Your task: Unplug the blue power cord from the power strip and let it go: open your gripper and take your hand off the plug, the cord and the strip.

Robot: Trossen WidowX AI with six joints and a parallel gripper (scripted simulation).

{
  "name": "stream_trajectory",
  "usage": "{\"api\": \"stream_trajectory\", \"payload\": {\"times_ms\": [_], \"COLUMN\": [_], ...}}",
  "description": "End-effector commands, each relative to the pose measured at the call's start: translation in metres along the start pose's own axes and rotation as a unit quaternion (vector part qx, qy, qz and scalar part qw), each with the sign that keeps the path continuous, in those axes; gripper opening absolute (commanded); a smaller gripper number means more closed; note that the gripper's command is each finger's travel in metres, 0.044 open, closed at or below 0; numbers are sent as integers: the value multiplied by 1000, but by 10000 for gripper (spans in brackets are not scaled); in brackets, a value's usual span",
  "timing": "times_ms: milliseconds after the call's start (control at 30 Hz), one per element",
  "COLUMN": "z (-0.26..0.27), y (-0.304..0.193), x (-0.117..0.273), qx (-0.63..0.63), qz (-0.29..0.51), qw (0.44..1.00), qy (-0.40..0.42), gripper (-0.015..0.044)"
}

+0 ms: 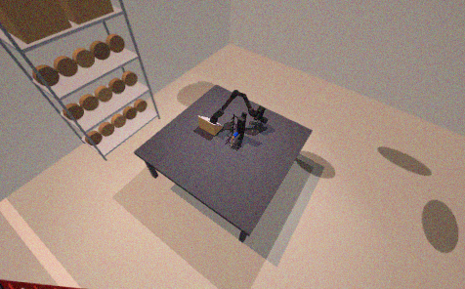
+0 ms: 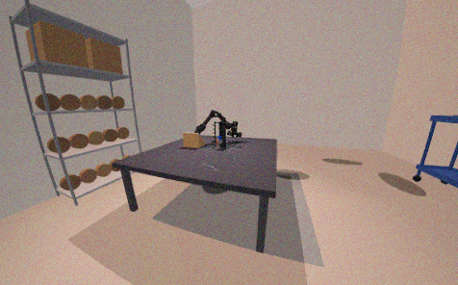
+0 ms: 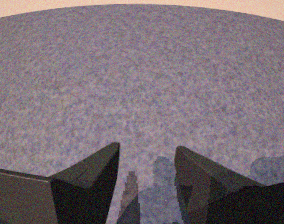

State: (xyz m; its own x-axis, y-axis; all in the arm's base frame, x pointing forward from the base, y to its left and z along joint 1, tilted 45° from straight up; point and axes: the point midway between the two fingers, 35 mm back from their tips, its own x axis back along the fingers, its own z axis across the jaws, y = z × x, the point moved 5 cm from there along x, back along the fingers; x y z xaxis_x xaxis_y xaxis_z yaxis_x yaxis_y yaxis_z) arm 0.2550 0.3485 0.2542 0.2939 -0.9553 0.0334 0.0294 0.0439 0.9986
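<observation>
The black two-fingered gripper (image 1: 265, 120) (image 2: 239, 135) (image 3: 147, 151) is parted, gripping nothing. Beside it, a small blue part (image 1: 235, 134) (image 2: 219, 138), presumably the plug (seating unreadable), is seen. Unplugging seems pending; an aligned approach is called for.

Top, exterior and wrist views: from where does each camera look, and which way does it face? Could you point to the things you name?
Top: high above the room, looking obliquely down at the table (image 1: 195, 161) (image 2: 207, 166) (image 3: 143, 75); whole arm (image 1: 228, 103) (image 2: 214, 114) small.
Exterior: slightly above table height, looking across it; arm small again.
Wrist: on the arm, looking past the gripper's (image 1: 264, 119) (image 2: 238, 135) (image 3: 147, 146) two fingers at the tabletop.
Top and exterior share the shelf rack (image 1: 140, 59) (image 2: 133, 96).
</observation>
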Motion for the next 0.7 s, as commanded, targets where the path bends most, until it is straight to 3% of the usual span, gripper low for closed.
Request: {"api": "stream_trajectory", "payload": {"times_ms": [0, 300, 667], "z": [-27, -72, -84], "y": [-6, -30, -69], "x": [34, 123, 246], "qx": [-74, -262, -477], "qz": [16, 31, 11], "qw": [994, 933, 766], "qy": [-76, -245, -431], "gripper": [160, 160, 160]}}
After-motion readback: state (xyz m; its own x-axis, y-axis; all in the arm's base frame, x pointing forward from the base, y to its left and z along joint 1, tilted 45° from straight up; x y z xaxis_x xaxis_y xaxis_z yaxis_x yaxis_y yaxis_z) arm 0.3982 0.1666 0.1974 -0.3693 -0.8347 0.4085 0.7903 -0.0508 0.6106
